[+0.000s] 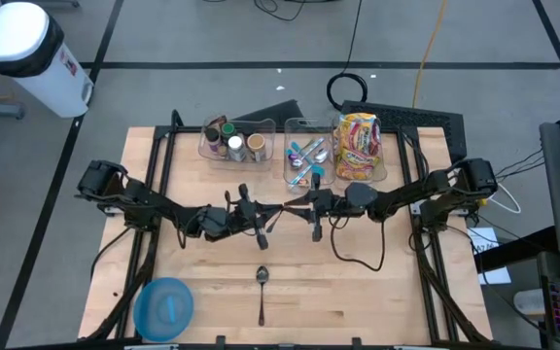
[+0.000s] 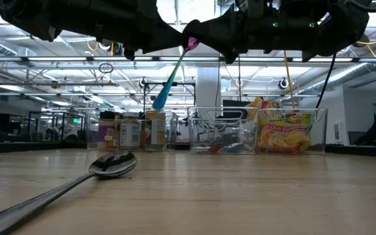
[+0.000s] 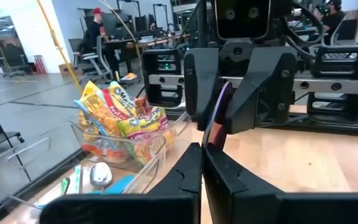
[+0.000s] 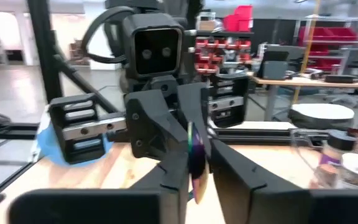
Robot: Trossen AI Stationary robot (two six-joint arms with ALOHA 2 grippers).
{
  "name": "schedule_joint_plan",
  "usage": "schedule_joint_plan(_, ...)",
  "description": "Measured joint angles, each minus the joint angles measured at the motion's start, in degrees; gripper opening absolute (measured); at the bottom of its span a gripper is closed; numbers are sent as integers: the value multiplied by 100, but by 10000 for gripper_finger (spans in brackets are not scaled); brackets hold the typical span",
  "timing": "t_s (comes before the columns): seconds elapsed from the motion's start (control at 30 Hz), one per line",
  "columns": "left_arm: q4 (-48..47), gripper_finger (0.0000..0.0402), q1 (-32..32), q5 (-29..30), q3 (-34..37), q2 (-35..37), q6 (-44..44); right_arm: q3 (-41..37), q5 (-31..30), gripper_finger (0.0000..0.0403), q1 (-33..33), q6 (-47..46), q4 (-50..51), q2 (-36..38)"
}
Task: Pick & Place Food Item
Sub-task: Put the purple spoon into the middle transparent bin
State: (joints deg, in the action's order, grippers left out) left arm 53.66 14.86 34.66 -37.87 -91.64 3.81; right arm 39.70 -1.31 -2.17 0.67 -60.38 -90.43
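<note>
Seen from above, both arms reach toward the middle of the wooden table (image 1: 377,292), their tips facing each other just in front of the three clear bins, but the thing between them is too small there to make out. The low view supplies it: a slim plastic utensil (image 2: 170,81), pink at the top and blue at the lower end, hangs tilted from the dark grippers overhead, well above the tabletop. The wrist views show the grasp itself. The left gripper (image 3: 202,163) has its fingers drawn close together with a thin pink-purple handle rising from the narrow slit between them, and the right gripper (image 3: 238,93) faces it with that same handle between its own fingers. From the right wrist, the right gripper (image 4: 197,167) is clamped on a thin purple piece, with the left gripper (image 4: 166,134) pressed in from the opposite side. So both appear to be pinching the utensil at once (which one bears the load is not clear).

A metal spoon (image 1: 262,292) lies loose on the table nearer the front edge, apart from both arms, and a blue plate (image 1: 163,307) sits at the front left corner. The noodle packets (image 1: 357,146) stand in the right-hand bin (image 1: 382,167), untouched; jars (image 1: 233,143) fill the left-hand bin.
</note>
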Motion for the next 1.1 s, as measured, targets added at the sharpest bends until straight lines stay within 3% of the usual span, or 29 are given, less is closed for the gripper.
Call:
schedule_joint_plan(0.13,-10,16,14,-32,0,0,-127,-2,340,10,17,18,-11,0)
schedule_joint_plan(0.4,-129,30,39,-171,0,31,-421,-6,544,4,70,-60,68,2)
schedule_joint_plan(0.6,-164,135,425,374,0,449,-24,-9,1407,1,342,-495,184,124)
schedule_joint_plan(0.83,-497,272,749,647,0,826,110,-11,1891,1,1032,-644,407,784)
schedule_joint_plan(0.97,-735,313,728,725,0,815,93,-7,1925,1,1785,-642,732,1408)
schedule_joint_plan(1.1,-1002,331,575,739,0,810,-156,-4,1476,1,2555,-463,1334,1710)
